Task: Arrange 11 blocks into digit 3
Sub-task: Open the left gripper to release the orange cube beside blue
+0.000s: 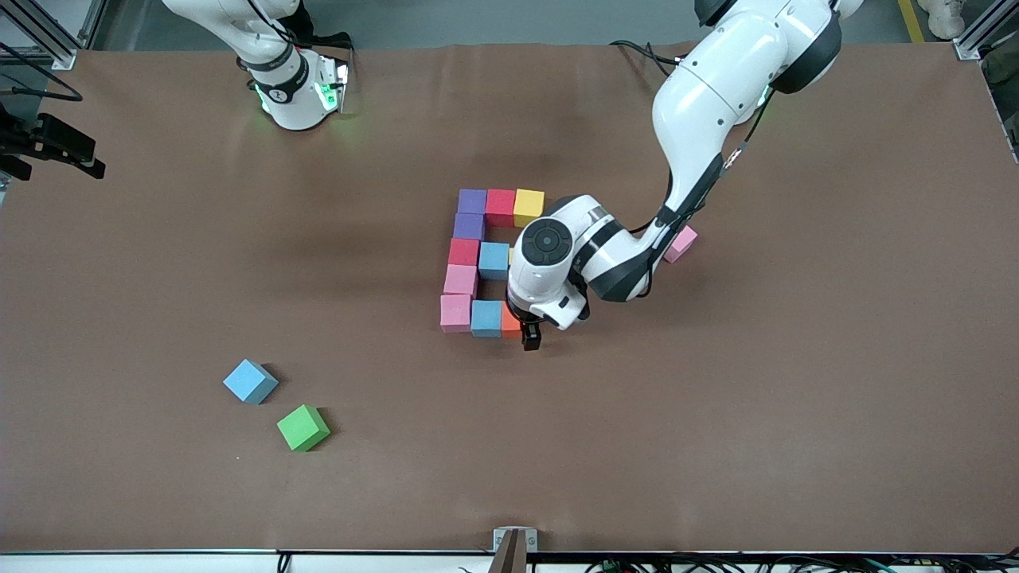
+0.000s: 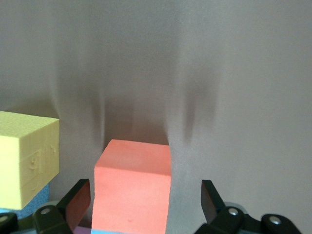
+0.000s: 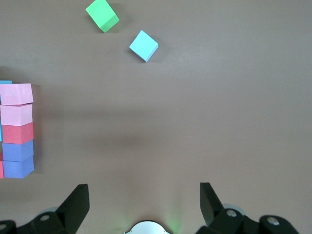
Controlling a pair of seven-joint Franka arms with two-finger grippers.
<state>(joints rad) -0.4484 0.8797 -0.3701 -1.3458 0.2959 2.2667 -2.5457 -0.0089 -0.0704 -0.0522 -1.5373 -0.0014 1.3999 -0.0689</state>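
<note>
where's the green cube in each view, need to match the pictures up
Front view: the green cube lies loose toward the right arm's end of the table, nearer the camera than the block figure.
Left wrist view: not in it; mainly an orange block and a yellow one show.
Right wrist view: the green cube sits near the top edge.
Shared landmark: the loose light blue cube lies beside it in both.

Purple, red, yellow, pink, light blue, orange blocks (image 1: pixel 478 263); green cube (image 1: pixel 303 427); brown table (image 1: pixel 796 398).
</note>
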